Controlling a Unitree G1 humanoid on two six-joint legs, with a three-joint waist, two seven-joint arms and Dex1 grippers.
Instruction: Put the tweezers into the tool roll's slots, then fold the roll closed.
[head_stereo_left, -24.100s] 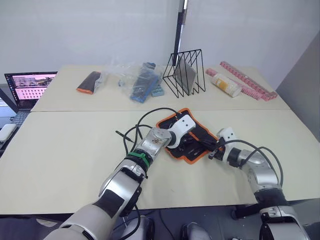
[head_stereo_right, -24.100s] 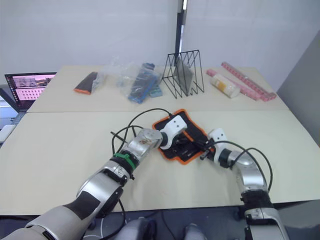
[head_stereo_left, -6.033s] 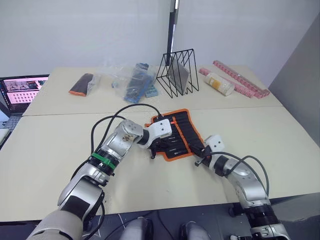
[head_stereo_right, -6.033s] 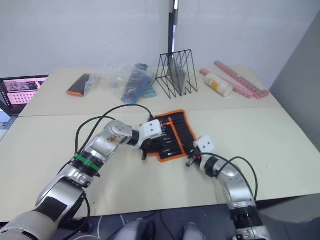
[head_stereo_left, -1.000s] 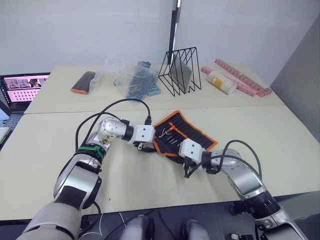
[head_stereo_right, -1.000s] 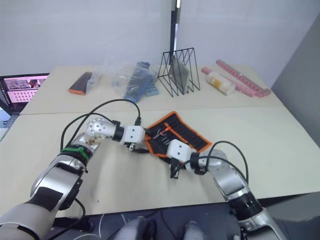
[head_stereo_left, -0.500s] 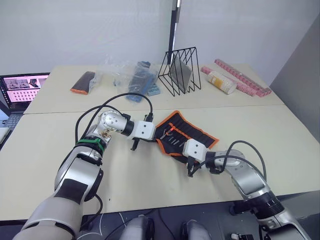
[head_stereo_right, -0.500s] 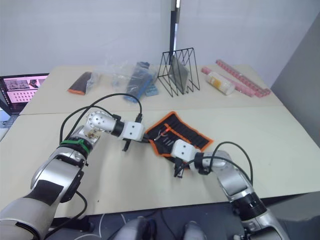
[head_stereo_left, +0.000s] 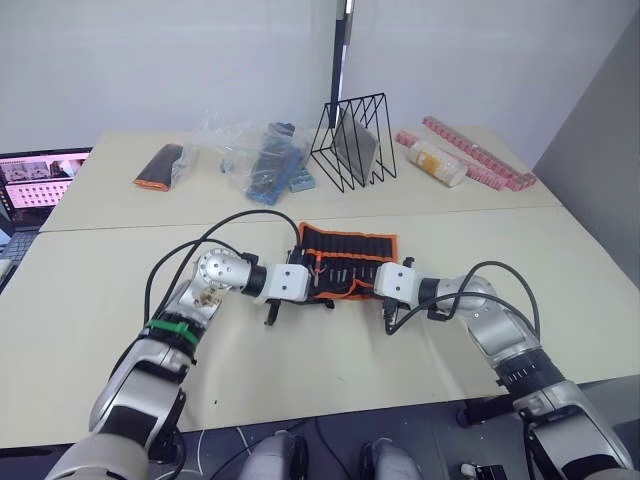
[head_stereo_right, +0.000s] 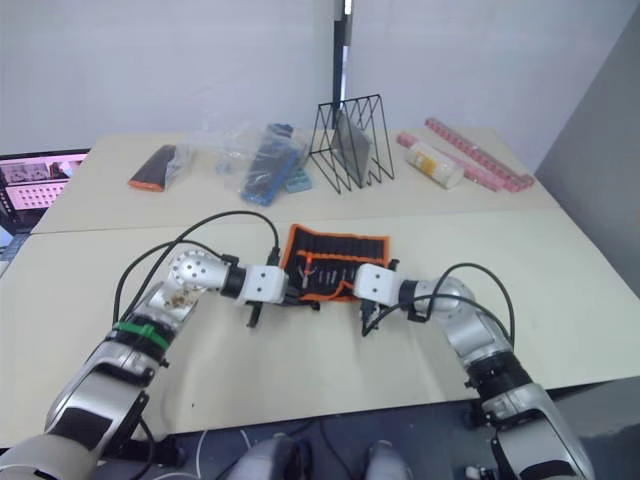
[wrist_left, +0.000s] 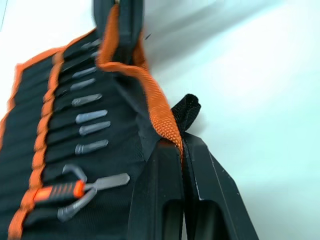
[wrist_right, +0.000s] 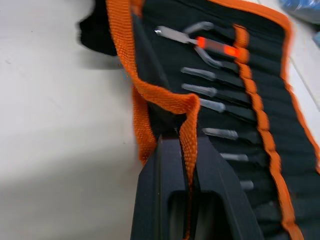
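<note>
The tool roll (head_stereo_left: 346, 260) lies open at the table's middle, black with orange binding, its long side along the front edge. Several slim tweezers (wrist_right: 202, 74) sit side by side in its slots, beside a small orange-handled cutter (wrist_left: 60, 191). My left gripper (wrist_left: 181, 146) is shut on the orange binding of the roll's near edge, at its left corner (head_stereo_left: 318, 296). At the near right corner, my right gripper (wrist_right: 185, 138) is shut on the same binding (head_stereo_left: 374, 290). The pinched edge is lifted and puckered in both wrist views.
At the back stand a black wire rack (head_stereo_left: 355, 142), clear bags holding blue items (head_stereo_left: 268, 160), a small black-and-orange pouch (head_stereo_left: 161, 166), a cylindrical packet (head_stereo_left: 432, 163) and pink strips (head_stereo_left: 478, 152). A laptop (head_stereo_left: 38, 182) sits at the far left. Cables loop around both wrists.
The roll has turned from slanted to square with the table's front edge. Both grippers now sit at its near corners, left and right of it.
</note>
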